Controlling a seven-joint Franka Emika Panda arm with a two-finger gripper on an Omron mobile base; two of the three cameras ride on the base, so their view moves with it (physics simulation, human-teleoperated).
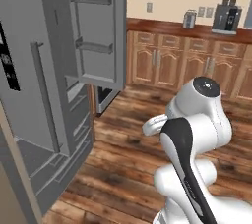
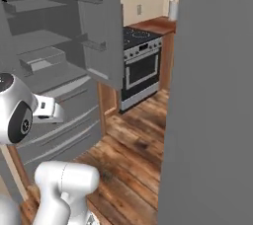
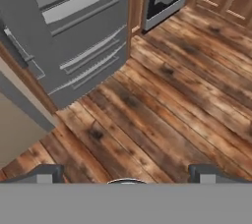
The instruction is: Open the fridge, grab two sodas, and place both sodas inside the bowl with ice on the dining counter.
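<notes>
Currently the fridge (image 1: 49, 95) stands with its doors swung open, one door's inner side with shelf rails facing out in the left base view, and grey shelves (image 2: 39, 41) bare but for a dark bottle inside in the right base view, with the drawers (image 3: 83, 36) below shut. Both fingers (image 3: 47, 173) rise far apart at the bottom of the hand view, wide open with nothing between them, and point down at the wooden plank floor (image 3: 162, 105) just in front of the fridge drawers. A stove (image 2: 141, 66) stands beside the fridge, and a coffee machine (image 1: 227, 16) sits on the far desk (image 1: 172, 27) above wooden cabinets (image 1: 172, 61).
</notes>
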